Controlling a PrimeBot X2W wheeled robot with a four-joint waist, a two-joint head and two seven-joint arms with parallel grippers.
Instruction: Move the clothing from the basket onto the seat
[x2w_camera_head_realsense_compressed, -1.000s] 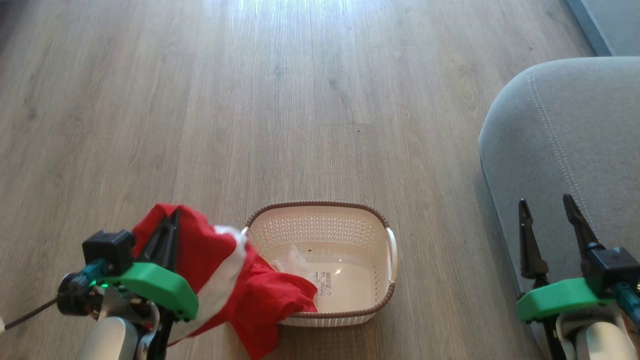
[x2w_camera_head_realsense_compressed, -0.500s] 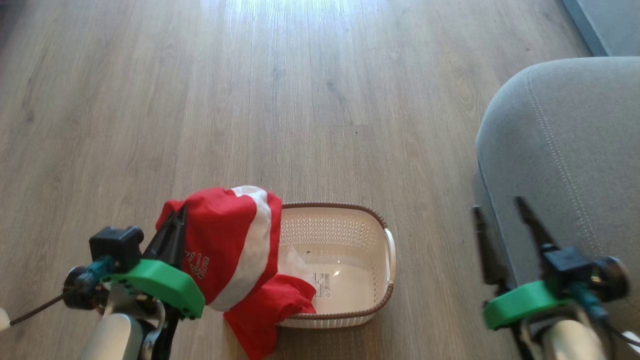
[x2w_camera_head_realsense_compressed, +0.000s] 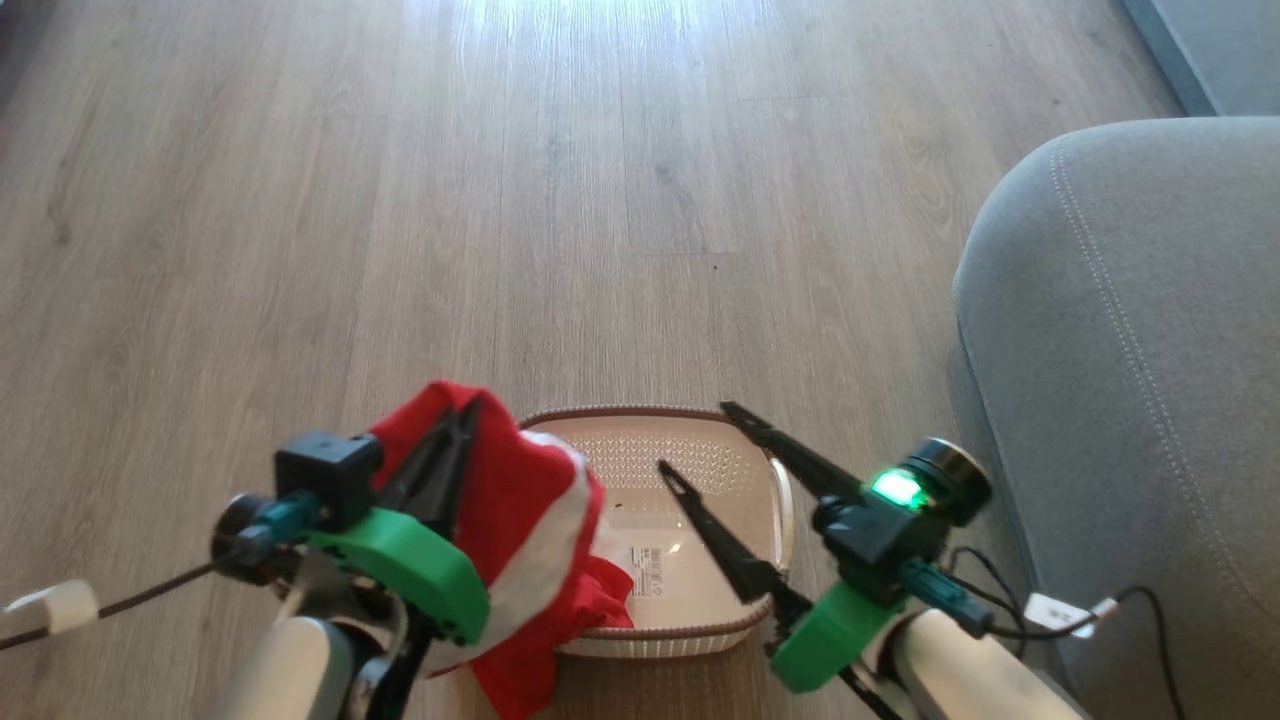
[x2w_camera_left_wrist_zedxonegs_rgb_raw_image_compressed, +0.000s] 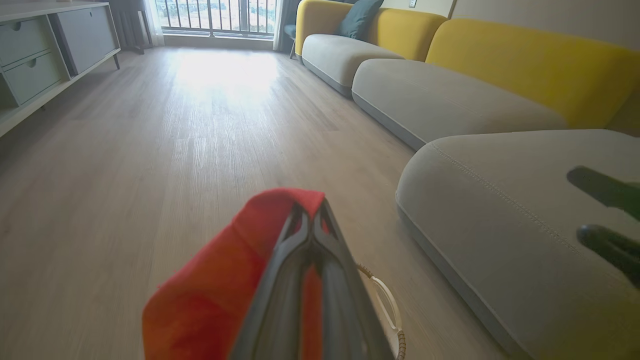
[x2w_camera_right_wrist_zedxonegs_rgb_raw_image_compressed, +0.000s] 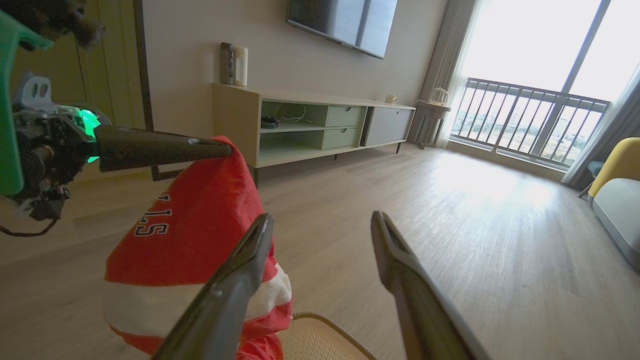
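Laundry on the move: I have swung the right gripper (x2w_camera_head_realsense_compressed: 693, 436) away from the seat (x2w_camera_head_realsense_compressed: 1130, 350), where it stood a second ago, and in over the basket (x2w_camera_head_realsense_compressed: 640, 412). Its fingers are spread wide and empty, with the tips aimed at the clothing (x2w_camera_head_realsense_compressed: 530, 500). The left gripper (x2w_camera_head_realsense_compressed: 462, 425), fingers pinched shut on a fold of red cloth, has drifted toward the middle with its load.

The garment hangs above the basket's left end, and its lower red tail is still draped over the near rim. I read this as a second hold or a hand-over in the making, since the seat lies to the right and nothing rests on it yet.

The count is two grippers, one basket with one barcode label (x2w_camera_head_realsense_compressed: 648, 570) on its bottom, one grey seat cushion at the right, and one red bundle with one white band. I cannot tell whether that bundle is one garment or two.
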